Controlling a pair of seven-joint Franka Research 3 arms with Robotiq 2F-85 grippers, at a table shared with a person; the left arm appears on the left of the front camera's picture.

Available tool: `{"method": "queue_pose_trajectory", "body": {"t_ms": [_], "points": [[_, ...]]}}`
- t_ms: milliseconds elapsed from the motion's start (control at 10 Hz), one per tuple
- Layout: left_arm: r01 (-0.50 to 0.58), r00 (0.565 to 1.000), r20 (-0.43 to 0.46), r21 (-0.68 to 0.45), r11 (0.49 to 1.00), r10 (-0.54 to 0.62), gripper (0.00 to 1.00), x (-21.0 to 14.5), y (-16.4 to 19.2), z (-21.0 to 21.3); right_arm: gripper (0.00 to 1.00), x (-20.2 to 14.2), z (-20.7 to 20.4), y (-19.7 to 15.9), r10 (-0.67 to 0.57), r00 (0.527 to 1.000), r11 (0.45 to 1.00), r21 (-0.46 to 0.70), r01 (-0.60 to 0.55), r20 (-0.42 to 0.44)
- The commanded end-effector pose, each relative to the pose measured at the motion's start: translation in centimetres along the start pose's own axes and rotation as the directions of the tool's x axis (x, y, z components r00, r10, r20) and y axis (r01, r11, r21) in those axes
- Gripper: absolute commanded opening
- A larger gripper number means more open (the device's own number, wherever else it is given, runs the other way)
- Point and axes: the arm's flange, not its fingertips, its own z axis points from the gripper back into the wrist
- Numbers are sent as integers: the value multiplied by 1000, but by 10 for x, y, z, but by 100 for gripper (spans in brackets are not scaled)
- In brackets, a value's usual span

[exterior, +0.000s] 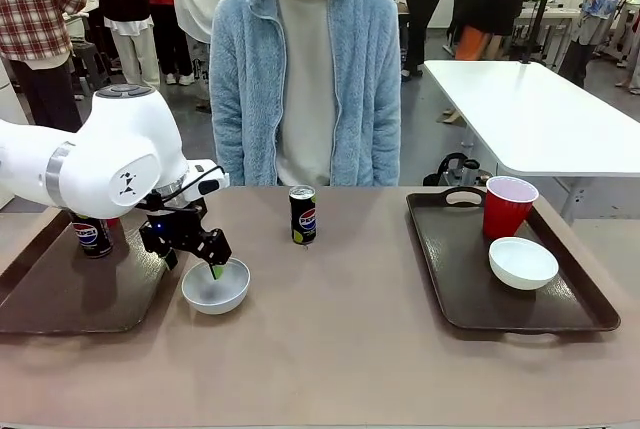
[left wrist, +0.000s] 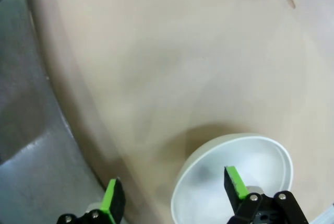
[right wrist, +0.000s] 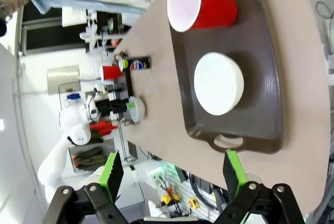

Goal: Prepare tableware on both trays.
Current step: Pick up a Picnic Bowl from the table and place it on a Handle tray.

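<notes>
My left gripper (exterior: 195,263) is open and straddles the left rim of a small white bowl (exterior: 216,287) on the bare table, with one green pad inside it. The left wrist view shows that bowl (left wrist: 235,177) with one fingertip (left wrist: 236,182) over its inside, the gripper (left wrist: 174,192) spanning the rim. The left tray (exterior: 50,299) holds a black soda can (exterior: 93,237). A second can (exterior: 302,214) stands mid-table. The right tray (exterior: 450,289) carries a red cup (exterior: 508,206) and a white bowl (exterior: 522,262). My right gripper (right wrist: 172,169) hangs open raised off to the side of that tray (right wrist: 261,78).
A person in a light blue fleece (exterior: 305,79) stands at the far edge, hands out of sight. My left arm's white elbow (exterior: 110,164) covers the back of the left tray. Bare table (exterior: 340,349) lies between the trays. A white table (exterior: 530,109) stands behind at right.
</notes>
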Motion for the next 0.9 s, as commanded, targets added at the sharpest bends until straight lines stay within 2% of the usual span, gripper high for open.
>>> {"method": "queue_pose_trajectory", "body": {"t_ms": [0,100,200,300,400,500,600,800], "points": [[-44,999,-11,23,999,45,100,5,-8,-1,100,-8,-8,-1,34,997,999,2,-34,69],[-41,999,-10,18,999,41,100,6,-8,-3,100,0,0,0,0,1000,1000,0,0,0],[-32,999,-14,12,999,32,40,5,-8,-3,100,0,0,0,0,1000,1000,0,0,0],[-36,999,-20,11,999,36,40,3,-8,-2,100,0,0,0,0,1000,1000,0,0,0],[-35,999,-14,12,999,35,0,5,-7,-2,100,0,0,0,0,1000,1000,0,0,0],[-38,999,-12,17,999,38,34,5,-7,0,100,0,0,0,0,1000,1000,0,0,0],[-40,999,-21,21,999,41,0,3,-7,1,100,0,0,0,0,1000,1000,0,0,0],[-37,999,-25,14,999,38,0,0,-8,4,100,0,0,0,0,1000,1000,0,0,0]]}}
